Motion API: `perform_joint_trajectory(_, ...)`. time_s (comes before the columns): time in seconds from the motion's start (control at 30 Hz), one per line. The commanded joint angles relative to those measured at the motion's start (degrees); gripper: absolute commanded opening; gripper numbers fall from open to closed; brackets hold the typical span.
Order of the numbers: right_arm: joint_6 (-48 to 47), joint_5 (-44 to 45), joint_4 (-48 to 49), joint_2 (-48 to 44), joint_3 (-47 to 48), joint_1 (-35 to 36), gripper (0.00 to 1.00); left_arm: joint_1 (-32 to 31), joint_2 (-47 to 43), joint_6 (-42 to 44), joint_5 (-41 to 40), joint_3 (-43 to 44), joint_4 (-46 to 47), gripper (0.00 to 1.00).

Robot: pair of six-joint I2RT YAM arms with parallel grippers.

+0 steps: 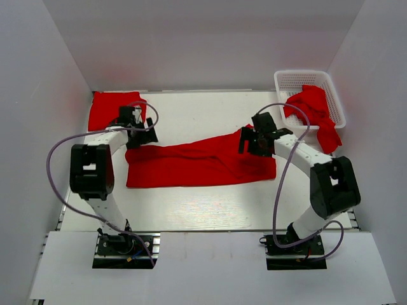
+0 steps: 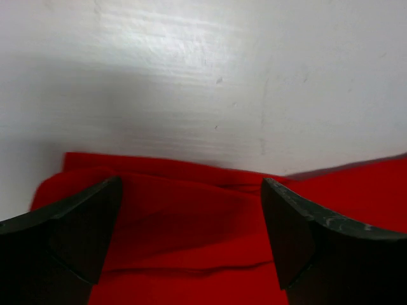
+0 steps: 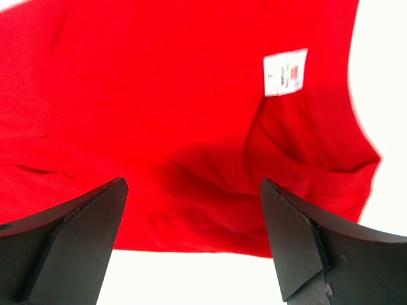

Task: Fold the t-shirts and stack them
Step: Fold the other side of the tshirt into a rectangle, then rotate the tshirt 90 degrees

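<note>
A red t-shirt [image 1: 200,162] lies stretched in a long band across the middle of the table. My left gripper [image 1: 137,130] is open over its left end, and red cloth [image 2: 191,235] lies between the open fingers. My right gripper [image 1: 253,141] is open over its right end; the right wrist view shows the shirt [image 3: 178,114] and its white neck label [image 3: 285,72]. A folded red t-shirt [image 1: 109,108] lies at the back left. More red t-shirts [image 1: 313,111] spill from the basket.
A white lattice basket [image 1: 289,81] stands at the back right, with red cloth hanging over its near rim. White walls enclose the table on the left, back and right. Purple cables loop beside both arms.
</note>
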Motion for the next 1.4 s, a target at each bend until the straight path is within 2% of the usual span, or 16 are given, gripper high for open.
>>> perform_joint_trajectory(0.0, 5.1, -0.9, -0.2, 4.7, 2.2, -0.3, 0.90, -1.0, 3.7, -0.2, 6.1, 0.0, -1.1, 1.00)
perform_joint_trajectory(0.13, 7.1, -1.0, -1.3, 11.9, 5.7, -0.6, 0.90, -3.0, 3.6, -1.8, 7.1, -5.0, -0.7, 1.00)
perform_joint_trajectory(0.27, 8.0, -1.3, -2.8, 18.0, 11.3, -1.5, 0.90, -6.4, 1.4, -5.5, 7.1, -16.4, 2.9, 1.00)
perform_joint_trajectory(0.33, 7.8, -1.7, -4.0, 22.6, 13.5, -1.9, 0.90, -7.3, 0.8, -7.9, 7.6, -19.3, 2.9, 1.00)
perform_joint_trajectory(0.37, 7.6, -1.3, -5.0, 23.6, 17.4, -2.4, 0.90, -7.9, 0.8, -9.0, 7.6, -22.6, 2.2, 1.00)
perform_joint_trajectory(0.47, 6.0, -2.0, -6.7, 30.7, 24.9, -3.4, 0.90, -10.9, -4.4, -13.3, 7.6, -29.6, 2.2, 1.00)
perform_joint_trajectory(0.57, 2.5, -5.2, -9.7, 38.1, 34.6, -4.1, 0.90, -14.6, -12.5, -17.9, 6.9, -33.4, -2.8, 1.00)
perform_joint_trajectory(0.73, -0.2, -11.9, -11.7, 47.8, 49.6, -4.3, 0.90, -21.0, -23.4, -25.2, 7.8, -33.9, -11.1, 1.00)
perform_joint_trajectory(0.77, -0.8, -15.5, -11.4, 49.5, 52.0, -4.4, 0.90, -21.9, -24.5, -27.7, 8.3, -33.9, -12.0, 1.00)
perform_joint_trajectory(0.9, -1.2, -20.7, -3.6, 52.1, 55.1, -4.4, 0.90, -26.8, -25.1, -29.8, 10.8, -29.9, -17.8, 1.00)
perform_joint_trajectory(0.97, -0.6, -22.5, 1.7, 53.2, 56.6, -4.5, 0.90, -30.4, -22.1, -29.2, 10.8, -25.8, -23.7, 1.00)
perform_joint_trajectory(1.13, 0.3, -25.9, 4.3, 57.7, 63.7, -4.9, 0.90, -38.9, -19.0, -21.2, 17.1, -17.5, -27.1, 1.00)
perform_joint_trajectory(1.27, -5.2, -22.7, 1.9, 53.3, 62.4, -4.5, 0.90, -40.1, -18.4, -16.1, 12.8, -7.0, -33.5, 1.00)
perform_joint_trajectory(1.37, -7.4, -18.8, 2.8, 46.3, 55.4, -4.3, 0.90, -40.1, -17.0, -13.9, 5.2, 2.5, -37.0, 1.00)
